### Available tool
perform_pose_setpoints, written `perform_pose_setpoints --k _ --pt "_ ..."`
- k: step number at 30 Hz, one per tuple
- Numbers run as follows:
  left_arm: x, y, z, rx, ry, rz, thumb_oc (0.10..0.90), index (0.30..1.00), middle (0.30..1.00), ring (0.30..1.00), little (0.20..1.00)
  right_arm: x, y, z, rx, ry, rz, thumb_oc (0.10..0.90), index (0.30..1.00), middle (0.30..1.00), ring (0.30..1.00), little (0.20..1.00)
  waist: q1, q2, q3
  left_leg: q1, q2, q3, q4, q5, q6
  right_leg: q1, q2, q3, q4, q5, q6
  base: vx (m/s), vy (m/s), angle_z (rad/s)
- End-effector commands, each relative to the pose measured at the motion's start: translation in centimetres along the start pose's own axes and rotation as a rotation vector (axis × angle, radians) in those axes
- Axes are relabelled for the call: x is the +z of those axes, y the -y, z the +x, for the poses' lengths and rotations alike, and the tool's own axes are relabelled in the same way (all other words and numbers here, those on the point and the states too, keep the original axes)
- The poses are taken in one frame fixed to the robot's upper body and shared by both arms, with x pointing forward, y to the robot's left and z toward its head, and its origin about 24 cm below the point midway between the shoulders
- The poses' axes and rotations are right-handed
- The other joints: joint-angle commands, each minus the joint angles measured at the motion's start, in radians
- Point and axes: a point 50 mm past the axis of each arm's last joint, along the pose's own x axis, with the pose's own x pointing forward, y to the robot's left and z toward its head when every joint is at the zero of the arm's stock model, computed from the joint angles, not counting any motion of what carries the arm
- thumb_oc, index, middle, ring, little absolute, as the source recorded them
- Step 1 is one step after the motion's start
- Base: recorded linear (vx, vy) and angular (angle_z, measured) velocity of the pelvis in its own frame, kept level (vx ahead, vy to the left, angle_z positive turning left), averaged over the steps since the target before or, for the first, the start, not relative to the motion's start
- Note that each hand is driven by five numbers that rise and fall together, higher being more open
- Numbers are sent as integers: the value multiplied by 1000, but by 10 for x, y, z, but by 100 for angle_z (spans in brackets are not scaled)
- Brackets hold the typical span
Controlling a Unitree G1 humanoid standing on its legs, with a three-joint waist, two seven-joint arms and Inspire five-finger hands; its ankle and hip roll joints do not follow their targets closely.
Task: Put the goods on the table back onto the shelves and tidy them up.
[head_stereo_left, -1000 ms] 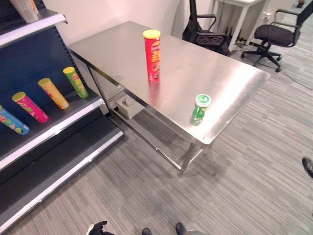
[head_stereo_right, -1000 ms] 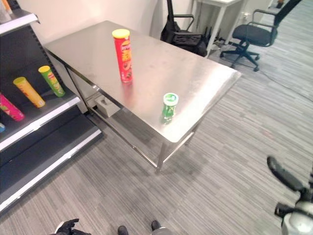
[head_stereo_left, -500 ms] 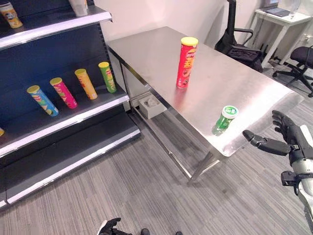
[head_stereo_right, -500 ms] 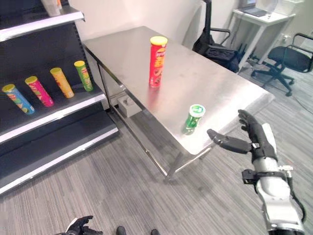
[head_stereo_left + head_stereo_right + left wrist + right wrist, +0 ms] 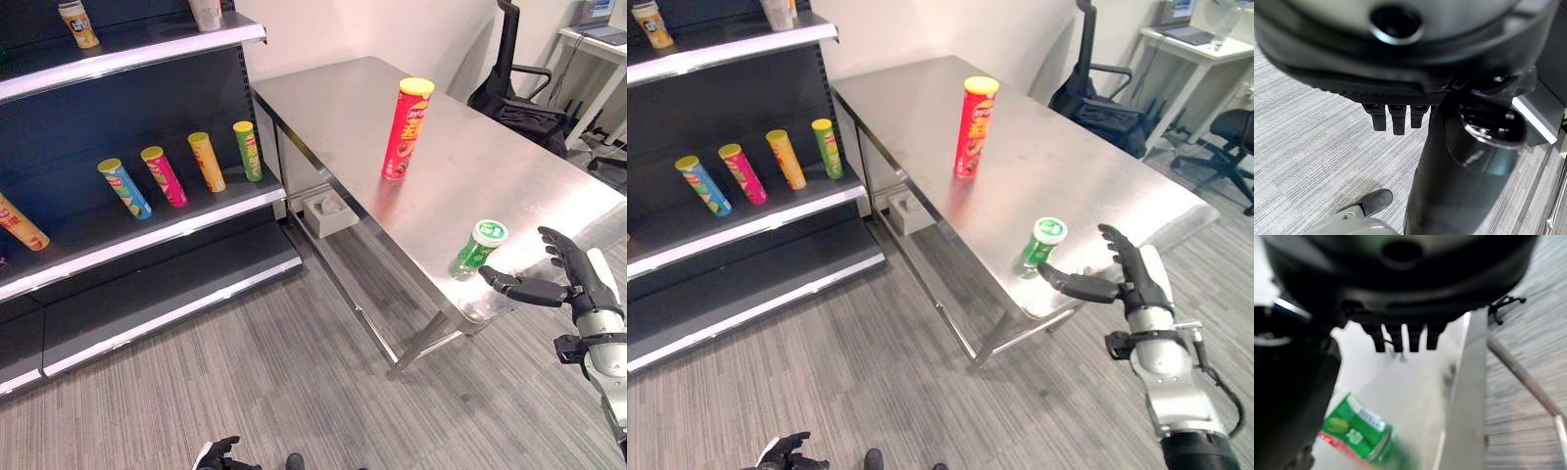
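A tall red can [image 5: 408,127] with a yellow lid stands upright in the middle of the steel table [image 5: 333,108]. A short green can [image 5: 478,249] with a white lid stands near the table's front corner. My right hand [image 5: 566,281] hovers open just right of the green can, its thumb stretched toward the can's base without touching it. In the right wrist view the green can [image 5: 1359,433] shows past the straight fingers. My left hand [image 5: 217,455] hangs low by the floor, with relaxed fingers [image 5: 1393,117] and nothing in it.
A dark shelf unit [image 5: 147,230] stands left of the table; several coloured cans [image 5: 163,176] lie on its middle shelf, bottles on the top one. A grey box [image 5: 328,211] sits under the table. A black chair [image 5: 519,83] stands behind it.
The camera has swung, so the shelves fill more of the picture. My right hand has come up beside the table and moved closer to the green can.
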Motion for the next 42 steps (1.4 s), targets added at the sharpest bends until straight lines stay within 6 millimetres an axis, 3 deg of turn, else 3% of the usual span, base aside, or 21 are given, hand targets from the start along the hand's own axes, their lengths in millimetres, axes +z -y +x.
perform_pose_setpoints --k 1,9,24,25,26,27,33,42 --pt "-21 -20 -2 55 -76 66 800 900 900 900 900 56 54 24 -212 227 -77 800 900 900 900 900 43 -36 -24 58 74 45 8 -88 -70 -30 -52 -32 6 14 76 18 -21 8" --pt "-31 -22 -5 90 -112 -10 800 900 900 900 900 47 50 28 -231 176 -95 800 900 900 900 900 63 -41 -23 61 77 31 8 -89 -70 -23 -49 -49 6 6 72 9 -10 5" --pt "-42 -24 -9 114 -144 -22 800 900 900 900 900 57 40 38 -254 200 -108 800 900 900 900 900 88 -47 -20 59 77 10 8 -89 -69 -15 -48 -68 6 -3 69 7 -6 5" --pt "-42 -24 -9 114 -144 -21 800 900 900 900 900 59 39 38 -259 204 -111 775 862 862 862 862 90 -47 -20 59 77 9 8 -89 -69 -14 -48 -68 6 -3 69 12 -8 7" --pt "-42 -25 -9 116 -144 -20 800 900 900 900 900 60 39 39 -261 208 -117 521 481 481 481 481 92 -47 -20 59 77 9 8 -89 -70 -13 -48 -69 6 -3 69 11 -9 3" --pt "-41 -26 -9 123 -140 -21 800 900 900 900 900 62 38 40 -259 212 -121 400 300 300 300 300 94 -48 -19 59 77 6 8 -89 -70 -13 -47 -71 6 -4 68 0 0 0" --pt "-41 -28 -9 131 -139 -30 800 900 900 900 900 63 42 38 -257 221 -150 400 300 300 300 300 94 -53 -20 61 78 2 8 -90 -71 -9 -45 -77 6 -7 66 7 -11 4" --pt "-41 -30 -9 139 -139 -29 800 900 900 900 900 67 69 24 -341 255 -224 400 300 300 300 300 80 -55 -20 64 83 -1 8 -91 -75 -7 -40 -80 6 -11 64 0 -12 2"
